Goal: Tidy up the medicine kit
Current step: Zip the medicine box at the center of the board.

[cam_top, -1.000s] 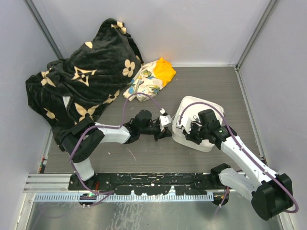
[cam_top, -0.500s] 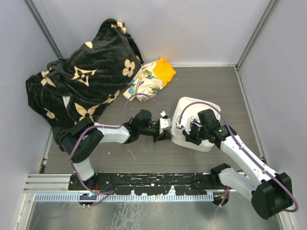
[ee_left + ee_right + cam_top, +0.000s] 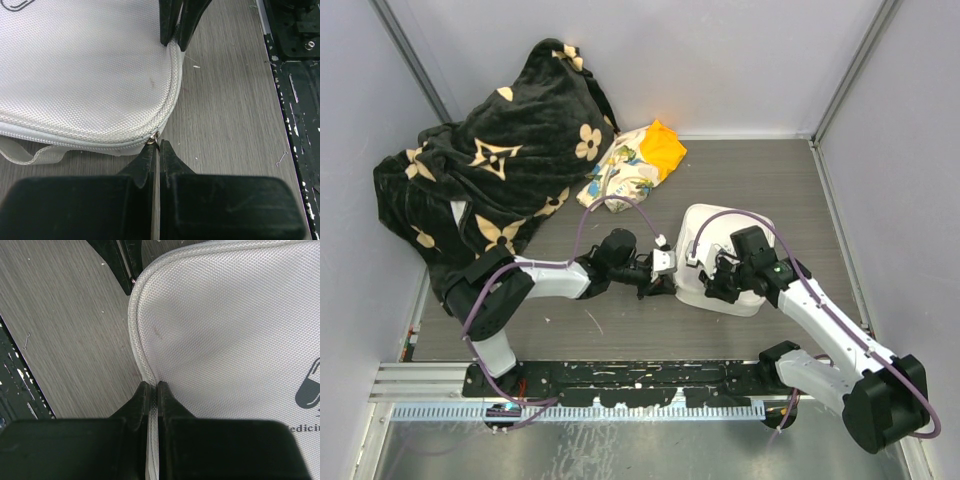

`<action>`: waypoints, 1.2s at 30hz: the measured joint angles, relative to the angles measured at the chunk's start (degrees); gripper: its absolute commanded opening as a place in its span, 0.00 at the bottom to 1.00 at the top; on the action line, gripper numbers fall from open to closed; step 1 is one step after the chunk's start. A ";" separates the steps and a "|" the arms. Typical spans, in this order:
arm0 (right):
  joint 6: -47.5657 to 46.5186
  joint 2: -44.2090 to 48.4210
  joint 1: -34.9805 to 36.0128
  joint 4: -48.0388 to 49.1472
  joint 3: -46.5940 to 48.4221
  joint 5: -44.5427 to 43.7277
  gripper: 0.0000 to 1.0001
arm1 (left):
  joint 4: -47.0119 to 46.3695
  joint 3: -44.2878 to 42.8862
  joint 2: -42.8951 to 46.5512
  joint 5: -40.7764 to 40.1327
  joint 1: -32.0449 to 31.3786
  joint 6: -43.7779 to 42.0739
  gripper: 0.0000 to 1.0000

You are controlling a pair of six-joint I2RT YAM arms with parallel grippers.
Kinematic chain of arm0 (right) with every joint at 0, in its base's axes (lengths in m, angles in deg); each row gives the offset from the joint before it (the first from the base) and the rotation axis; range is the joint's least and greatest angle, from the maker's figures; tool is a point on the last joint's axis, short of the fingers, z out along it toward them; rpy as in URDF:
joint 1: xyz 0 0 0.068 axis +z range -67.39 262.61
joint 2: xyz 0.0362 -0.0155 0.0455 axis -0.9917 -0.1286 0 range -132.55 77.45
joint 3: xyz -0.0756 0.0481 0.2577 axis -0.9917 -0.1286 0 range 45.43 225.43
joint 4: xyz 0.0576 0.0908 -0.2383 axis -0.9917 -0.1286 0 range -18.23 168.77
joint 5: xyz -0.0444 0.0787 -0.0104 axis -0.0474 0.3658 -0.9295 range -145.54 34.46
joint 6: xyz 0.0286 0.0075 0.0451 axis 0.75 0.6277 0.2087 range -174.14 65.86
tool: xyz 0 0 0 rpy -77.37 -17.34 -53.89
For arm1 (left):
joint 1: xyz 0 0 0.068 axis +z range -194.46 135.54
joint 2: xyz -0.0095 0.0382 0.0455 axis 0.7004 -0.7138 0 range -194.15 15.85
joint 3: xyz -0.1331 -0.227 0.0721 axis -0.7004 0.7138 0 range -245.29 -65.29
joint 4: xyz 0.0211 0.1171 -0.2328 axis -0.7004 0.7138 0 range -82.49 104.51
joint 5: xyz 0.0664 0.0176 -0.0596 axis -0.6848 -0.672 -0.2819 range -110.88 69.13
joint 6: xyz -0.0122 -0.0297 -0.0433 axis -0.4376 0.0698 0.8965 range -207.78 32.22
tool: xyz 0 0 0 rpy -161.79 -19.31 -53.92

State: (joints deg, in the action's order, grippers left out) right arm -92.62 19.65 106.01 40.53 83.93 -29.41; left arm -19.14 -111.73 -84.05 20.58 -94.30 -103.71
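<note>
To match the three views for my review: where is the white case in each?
Top external: white case, right of centre.
Left wrist: white case fills the upper left.
Right wrist: white case fills the right side.
Shared landmark: small brown mark near its corner, in both wrist views.

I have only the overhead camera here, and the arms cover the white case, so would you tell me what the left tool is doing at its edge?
Observer: The left tool is shut on the small metal zipper pull at a corner of the case.
Operator: Thank you. Is the right tool gripping anything?
Observer: Yes, the right tool is pinched shut on the case's corded rim, a little way along from that corner.
Operator: Is the zip open there yet?
Observer: No. In the left wrist view, the stretch of zip beside the pull looks closed, with no gap showing.
</note>
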 measured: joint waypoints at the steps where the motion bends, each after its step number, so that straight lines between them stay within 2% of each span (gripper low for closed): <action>1: -0.07 0.07 0.00 0.07 -0.02 -0.11 0.01 | -0.07 0.07 0.09 -0.42 0.00 0.31 0.00; 7: -1.09 0.98 -0.44 2.36 -0.81 0.04 0.01 | -3.91 2.95 1.53 -4.85 0.72 3.93 0.00; 17: -9.01 3.78 -1.81 7.69 -3.76 -0.59 0.01 | -13.44 8.22 4.39 -14.91 3.43 12.20 0.00; 27: -11.15 3.32 -2.19 8.28 -3.80 -0.26 0.01 | -12.96 7.72 4.39 -18.01 3.37 12.83 0.00; 36: -13.35 2.95 -2.51 7.52 -3.41 -0.31 0.01 | -9.81 5.20 4.39 -26.75 2.56 11.10 0.00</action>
State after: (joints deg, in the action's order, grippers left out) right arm -105.98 22.60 103.49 48.05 80.52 -29.71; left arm -28.96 -106.53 -79.66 -6.18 -91.75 -92.60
